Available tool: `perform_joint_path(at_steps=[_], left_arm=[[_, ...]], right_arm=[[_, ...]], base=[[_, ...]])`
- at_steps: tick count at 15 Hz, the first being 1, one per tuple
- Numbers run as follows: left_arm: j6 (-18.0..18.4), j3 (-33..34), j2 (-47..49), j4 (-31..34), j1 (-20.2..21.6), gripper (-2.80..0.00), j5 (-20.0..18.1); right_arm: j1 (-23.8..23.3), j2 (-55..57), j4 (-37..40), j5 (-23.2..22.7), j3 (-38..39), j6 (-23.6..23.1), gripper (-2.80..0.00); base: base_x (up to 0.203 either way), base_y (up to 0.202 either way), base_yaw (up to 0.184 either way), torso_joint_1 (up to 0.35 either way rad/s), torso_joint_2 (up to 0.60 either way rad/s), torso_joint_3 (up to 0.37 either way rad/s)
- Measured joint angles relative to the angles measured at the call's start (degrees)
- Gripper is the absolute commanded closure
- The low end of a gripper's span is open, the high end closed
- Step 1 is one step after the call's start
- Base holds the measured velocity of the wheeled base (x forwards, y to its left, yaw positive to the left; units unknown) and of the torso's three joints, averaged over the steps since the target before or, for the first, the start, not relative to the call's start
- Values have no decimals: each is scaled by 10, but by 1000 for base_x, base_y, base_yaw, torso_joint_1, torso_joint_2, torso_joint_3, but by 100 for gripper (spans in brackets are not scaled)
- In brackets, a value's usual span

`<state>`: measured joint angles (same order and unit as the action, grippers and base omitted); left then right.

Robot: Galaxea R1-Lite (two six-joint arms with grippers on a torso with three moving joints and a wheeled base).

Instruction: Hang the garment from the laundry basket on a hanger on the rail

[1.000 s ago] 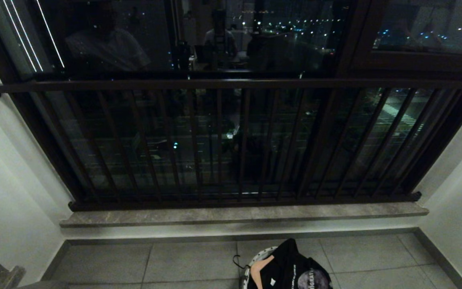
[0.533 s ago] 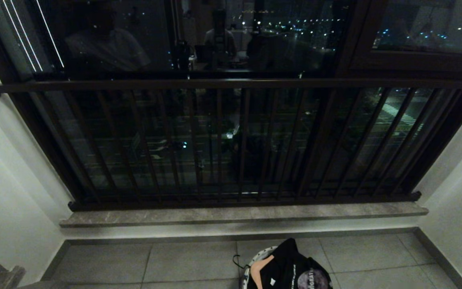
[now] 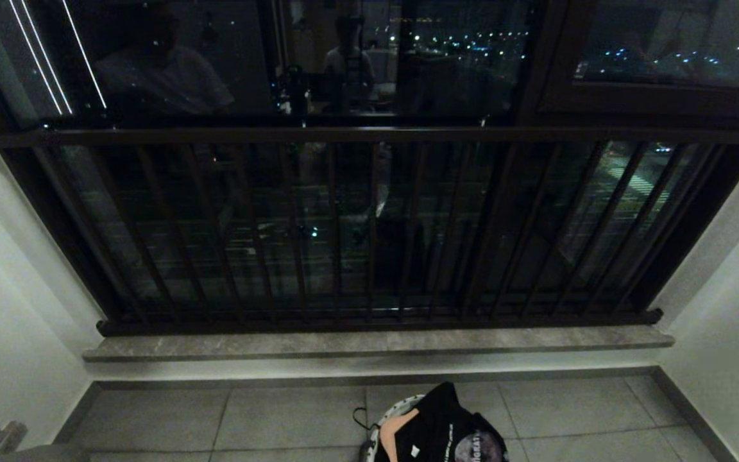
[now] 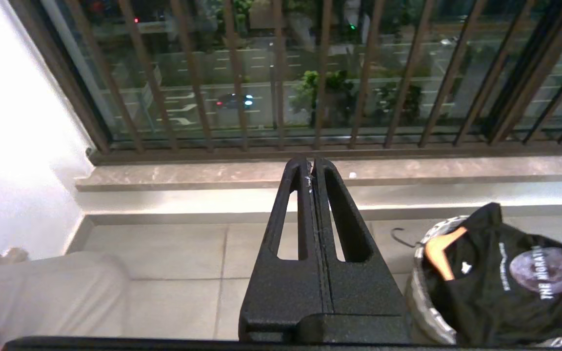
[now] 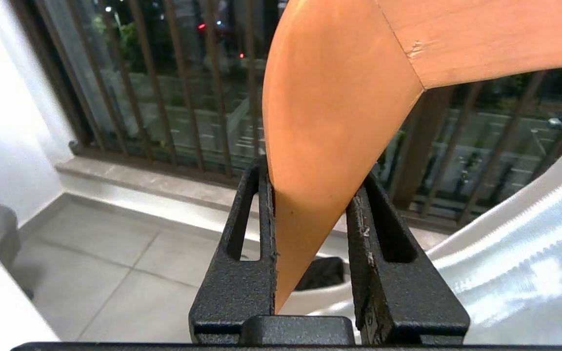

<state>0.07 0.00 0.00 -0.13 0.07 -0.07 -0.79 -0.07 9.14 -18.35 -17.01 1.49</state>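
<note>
On the grey tiled floor (image 3: 267, 417) near the robot stands the small round white speckled laundry basket (image 4: 420, 297), stuffed with a black printed garment (image 4: 500, 292) on a wooden hanger (image 4: 439, 251); beyond, a dark barred railing (image 3: 369, 136) fronts the window; the left gripper (image 4: 312, 168) is closed and empty; the right gripper (image 5: 312, 190) clamps another orange wooden hanger (image 5: 339, 97).

Grey tiled floor (image 3: 280, 417); stone sill (image 3: 376, 343) below dark window glass (image 3: 344, 58).

Basket (image 3: 373, 436): on the floor (image 3: 280, 417), before the sill (image 3: 376, 343).
Garment (image 3: 446, 433): in the basket.
Rail (image 3: 369, 135): above the sill.
</note>
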Motion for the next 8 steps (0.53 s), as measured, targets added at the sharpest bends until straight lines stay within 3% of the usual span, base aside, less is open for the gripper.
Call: perform_joint_path(at_steps=[8], left_arm=[[0,0,0,0,0,0,0]], right_arm=[[0,0,0,-23,2,-1,0]], base=[[0,-196,2,2,3,2]])
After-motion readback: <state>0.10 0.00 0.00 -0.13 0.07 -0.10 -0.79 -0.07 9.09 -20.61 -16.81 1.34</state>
